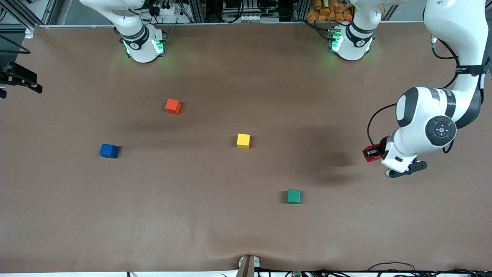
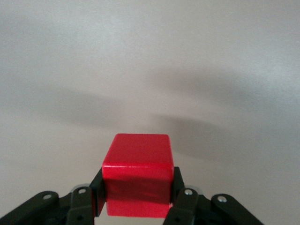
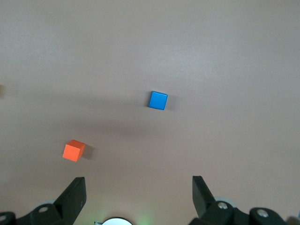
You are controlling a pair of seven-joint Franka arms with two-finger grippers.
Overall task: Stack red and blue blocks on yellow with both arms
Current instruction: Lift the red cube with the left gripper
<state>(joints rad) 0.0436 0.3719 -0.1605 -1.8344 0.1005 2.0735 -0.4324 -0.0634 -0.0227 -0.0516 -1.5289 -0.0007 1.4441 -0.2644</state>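
My left gripper (image 1: pixel 372 154) is shut on the red block (image 1: pixel 369 153), holding it in the air over bare table toward the left arm's end. In the left wrist view the red block (image 2: pixel 137 173) sits squarely between the two dark fingers (image 2: pixel 180 194). The yellow block (image 1: pixel 243 141) rests alone near the table's middle. The blue block (image 1: pixel 109 151) lies toward the right arm's end. My right gripper (image 3: pixel 139 187) is open and empty, high above the table, with the blue block (image 3: pixel 158 100) below it in the right wrist view. The right hand is at the far left edge of the front view.
An orange-red cube (image 1: pixel 173 106) (image 3: pixel 74 150) sits farther from the front camera than the blue block. A green cube (image 1: pixel 294 196) lies nearer the front camera than the yellow block. The brown tabletop (image 1: pixel 192 223) spreads wide around them.
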